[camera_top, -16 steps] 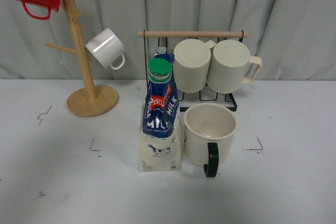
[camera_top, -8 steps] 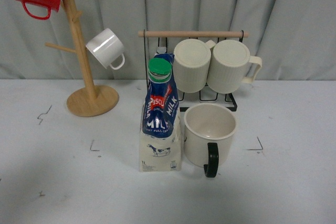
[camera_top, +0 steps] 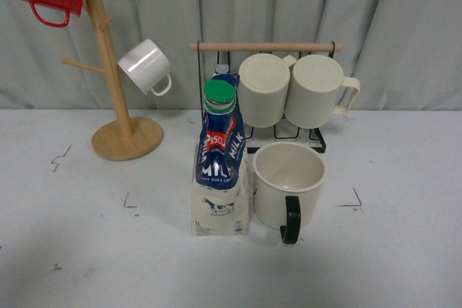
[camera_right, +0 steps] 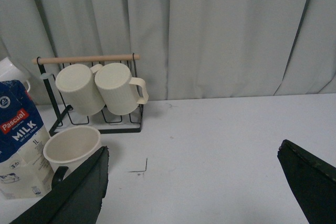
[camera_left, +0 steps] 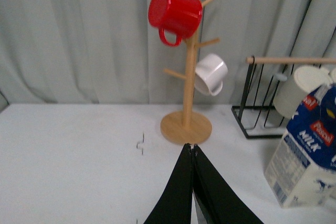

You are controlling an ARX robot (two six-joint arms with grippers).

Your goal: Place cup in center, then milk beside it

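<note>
Fingers of the right gripper spread wide, empty; left gripper pinched together, empty. Tall blue-and-cream cardboard milk carton stands touching the wide cream black-handled cup, before the black wire rack.

Neither arm shows in the front view. In the left wrist view, the left gripper has its two black fingers pressed together, tips meeting in a narrow point, nothing between them. In the right wrist view, the right gripper is spread wide, its dark fingers at opposite edges of the picture, holding nothing, above the surface.
</note>
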